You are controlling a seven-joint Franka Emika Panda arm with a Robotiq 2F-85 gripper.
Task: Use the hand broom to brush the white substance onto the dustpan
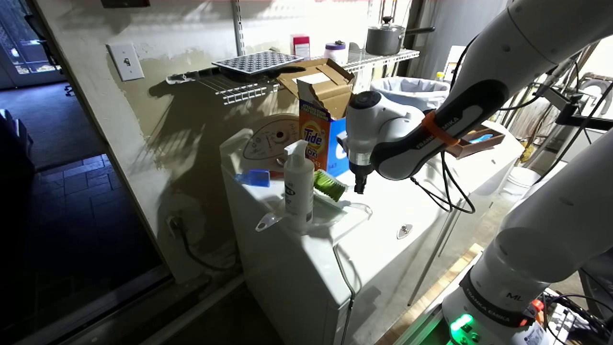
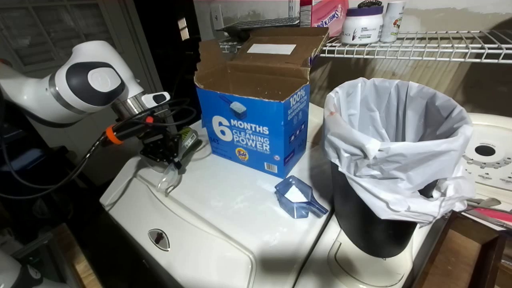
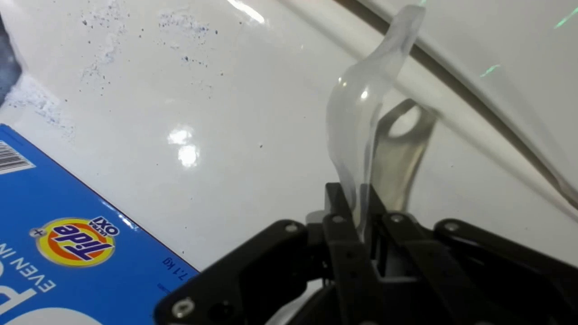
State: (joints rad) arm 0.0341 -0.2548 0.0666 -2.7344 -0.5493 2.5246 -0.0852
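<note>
Across the white machine (image 2: 224, 196), my roomiest stretch lies between the foot of the Tide box (image 2: 252, 124) and the lid seam (image 3: 474, 101), reaching as far as the blue scoop (image 2: 301, 210); past that, the lined bin (image 2: 372, 226) stands tall beyond the machine's edge. Toward the other end I am tighter: a pump bottle (image 1: 299, 196) stands upright near the side edge, and just beside it, partly hidden, lies a pale, flat piece that seems to be the dustpan (image 1: 326, 211). Close by, the hand broom (image 1: 329, 186) shows its green bristles. White substance (image 3: 183, 25) is strewn over the top in the wrist view, thickest near the scoop, and more white sits in the scoop itself.

My arm (image 1: 517, 52) reaches in over the machine, forearm sloping down, wrist bent, so that the gripper (image 3: 356, 198) points almost straight down, low above the top, with the box near it on one side. It pinches a clear handle (image 3: 354, 122); with the bristles so close it looks like the broom's, though I cannot be certain. The handle's free end overlaps the lid seam in the wrist view, its shadow falling on the top beside it.
</note>
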